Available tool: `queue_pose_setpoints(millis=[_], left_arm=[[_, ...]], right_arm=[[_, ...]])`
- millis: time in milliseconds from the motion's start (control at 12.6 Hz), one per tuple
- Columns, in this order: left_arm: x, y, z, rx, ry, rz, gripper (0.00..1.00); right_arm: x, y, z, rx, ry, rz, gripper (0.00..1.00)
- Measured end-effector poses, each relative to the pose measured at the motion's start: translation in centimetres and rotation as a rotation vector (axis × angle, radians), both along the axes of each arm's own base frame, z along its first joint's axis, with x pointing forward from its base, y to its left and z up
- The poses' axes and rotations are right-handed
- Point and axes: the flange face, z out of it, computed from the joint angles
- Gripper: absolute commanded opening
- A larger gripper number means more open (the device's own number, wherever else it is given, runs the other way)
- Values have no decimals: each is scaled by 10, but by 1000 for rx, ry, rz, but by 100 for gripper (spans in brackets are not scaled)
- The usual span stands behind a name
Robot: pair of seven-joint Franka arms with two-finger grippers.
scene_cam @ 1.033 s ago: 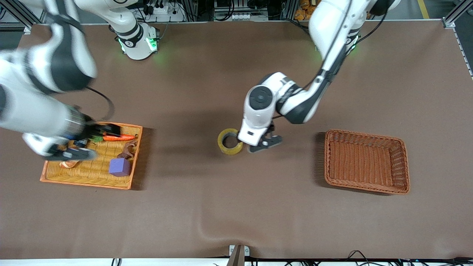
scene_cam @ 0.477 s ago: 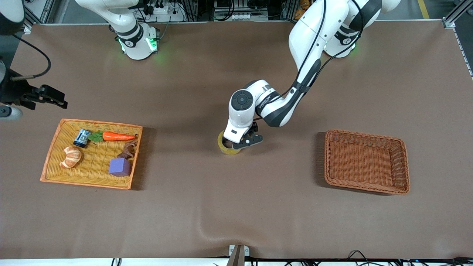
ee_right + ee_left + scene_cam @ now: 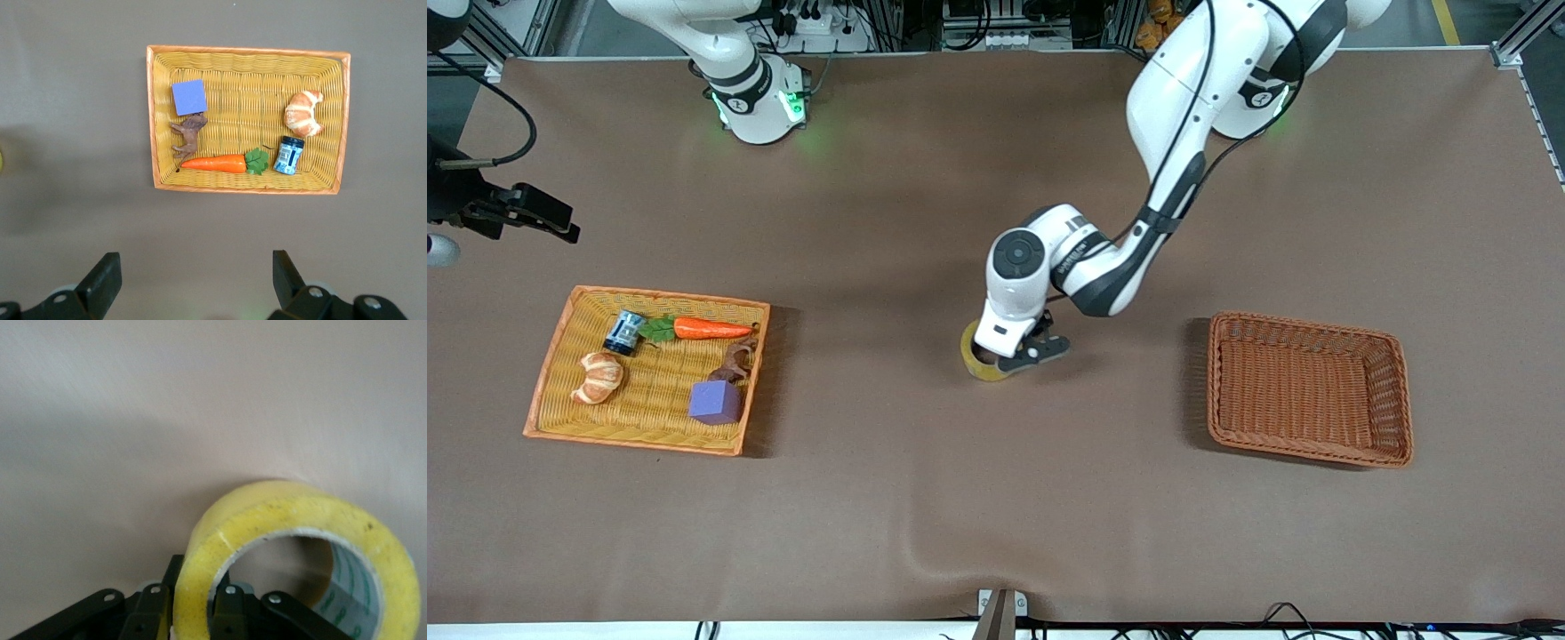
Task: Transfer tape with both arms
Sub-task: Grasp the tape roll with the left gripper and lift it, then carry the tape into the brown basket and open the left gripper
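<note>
Two arms in play here, and only one is busy. From the front view, the left gripper [image 3: 1021,356] is down at the middle of the table [image 3: 996,498], clamped on the wall of the tape [image 3: 980,360], which sits between the orange basket [image 3: 551,373] at the right arm's end and the brown basket [image 3: 1400,391] at the left arm's end. The wrist covers most of the roll, so only a yellowish crescent shows, and I can't tell if it's lifted or resting on the cloth. The right gripper [image 3: 534,213] hangs up high at the edge of the shot near the orange basket, waiting, with most of that arm cut off. The left wrist view is the clear one: black fingers [image 3: 230,613] pinch the tape's [image 3: 300,540] yellow wall, one inside the ring and one outside, though the fingertips run out of frame. The right wrist view looks straight down at the orange basket [image 3: 250,51] holding a purple cube [image 3: 189,97], croissant [image 3: 303,112], carrot [image 3: 215,163], small can [image 3: 289,155] and a brown figure [image 3: 189,137] I can't identify; that gripper's fingers [image 3: 103,283] are spread wide, holding nothing.
</note>
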Motion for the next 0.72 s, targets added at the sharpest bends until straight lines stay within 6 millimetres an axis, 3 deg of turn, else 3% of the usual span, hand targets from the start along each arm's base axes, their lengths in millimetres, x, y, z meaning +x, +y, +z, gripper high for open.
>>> queue_pose_setpoints(millis=[159,397,556,715], left_arm=[[43,55,48,-7,-44,76,0],[95,192,136,18,-104,90,0],[109,285,162,69,-81,41,0],[118,362,169,103,-50,-48,0]], right_arm=[[1,-1,1,-1,-13,13,100],[6,-3,5,-14,-52,16,100],[6,-4,6,-15,-59,15,100],[7,-4,6,-15,-58,14,100]])
